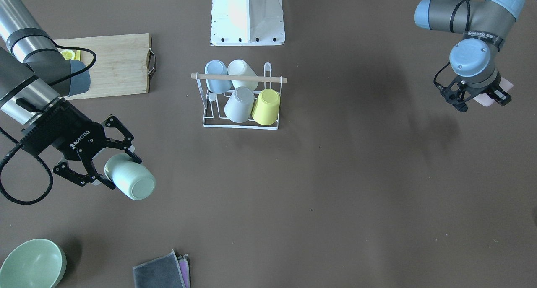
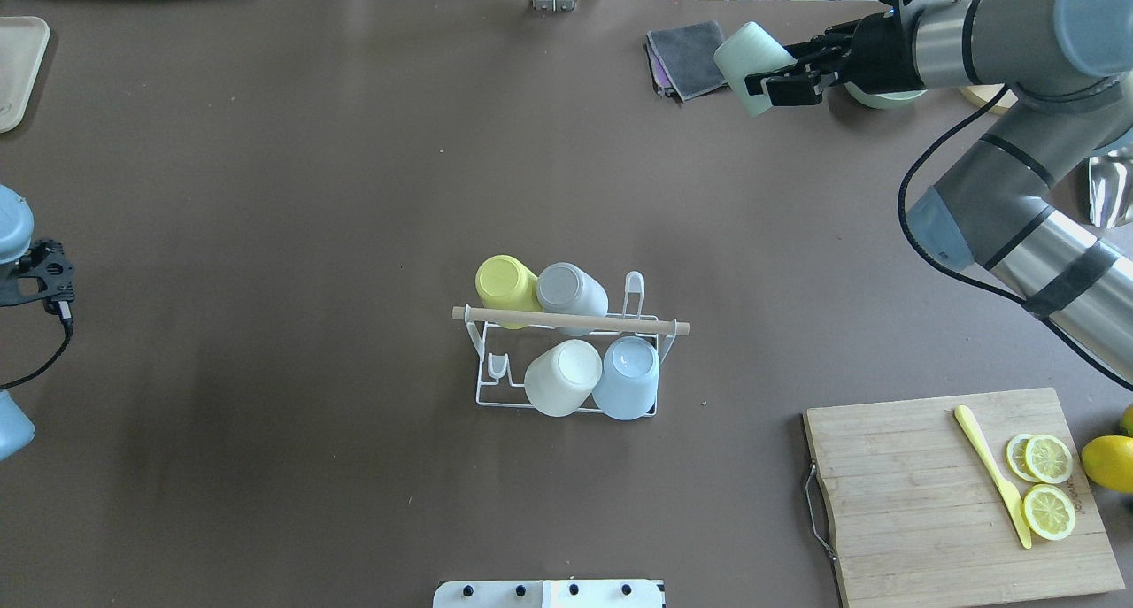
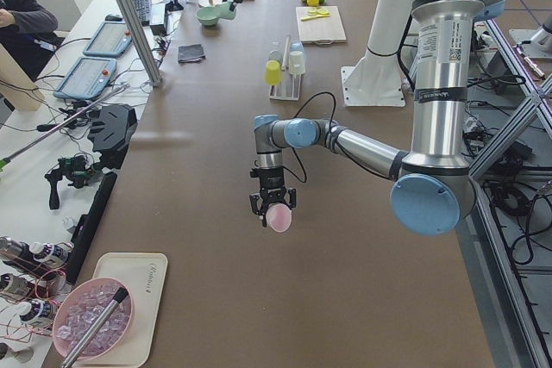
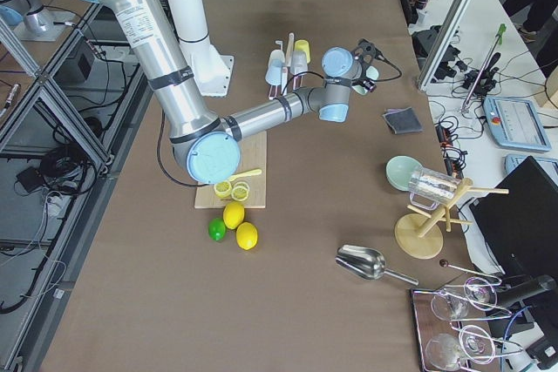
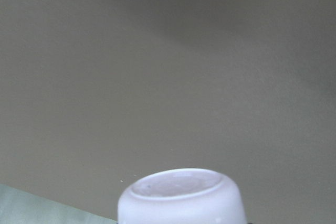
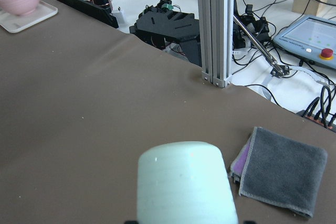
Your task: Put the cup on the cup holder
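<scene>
The cup holder [image 1: 239, 77], a white wire rack with a wooden rod on top, stands mid-table and holds several upturned cups: blue, white, grey and yellow. It also shows in the overhead view [image 2: 566, 320]. My right gripper [image 1: 115, 170] is shut on a mint green cup [image 1: 131, 178], held above the table far to the rack's side; the cup also shows in the right wrist view [image 6: 184, 182]. My left gripper [image 1: 480, 100] is shut on a pale pink cup [image 3: 279, 219], held bottom up over bare table at the other end.
A wooden cutting board [image 2: 921, 502] carries lemon slices and a yellow knife. A green bowl [image 1: 31, 263] and a folded grey cloth [image 1: 161, 271] lie near the right gripper. The white robot base [image 1: 247, 15] stands behind the rack.
</scene>
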You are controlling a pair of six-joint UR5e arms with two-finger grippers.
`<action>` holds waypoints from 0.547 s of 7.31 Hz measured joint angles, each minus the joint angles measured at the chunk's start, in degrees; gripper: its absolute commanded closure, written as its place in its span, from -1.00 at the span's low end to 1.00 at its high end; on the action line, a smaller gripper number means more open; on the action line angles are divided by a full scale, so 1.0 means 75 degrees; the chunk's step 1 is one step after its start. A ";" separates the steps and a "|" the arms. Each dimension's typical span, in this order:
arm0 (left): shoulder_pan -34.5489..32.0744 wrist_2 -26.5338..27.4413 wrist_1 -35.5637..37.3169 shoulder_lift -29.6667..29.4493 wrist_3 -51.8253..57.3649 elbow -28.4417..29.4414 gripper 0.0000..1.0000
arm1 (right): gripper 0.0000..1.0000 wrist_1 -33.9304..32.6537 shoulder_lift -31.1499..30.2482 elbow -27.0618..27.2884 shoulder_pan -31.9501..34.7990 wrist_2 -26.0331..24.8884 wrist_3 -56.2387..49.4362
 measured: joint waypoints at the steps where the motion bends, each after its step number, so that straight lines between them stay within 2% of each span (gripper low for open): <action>1: -0.0084 -0.0005 0.0046 -0.0268 -0.0020 0.0003 -0.42 | 0.09 0.0775 -0.0151 -0.0004 -0.0100 -0.0157 0.0115; 2: -0.0124 -0.0006 0.0066 -0.0472 -0.0051 -0.0014 -0.42 | 0.09 0.1453 -0.0249 -0.0010 -0.0347 -0.0442 0.0215; 4: -0.0308 0.0005 0.0074 -0.0984 -0.0110 -0.0072 -0.43 | 0.15 0.2618 -0.0419 0.0025 -0.1328 -0.1601 0.0352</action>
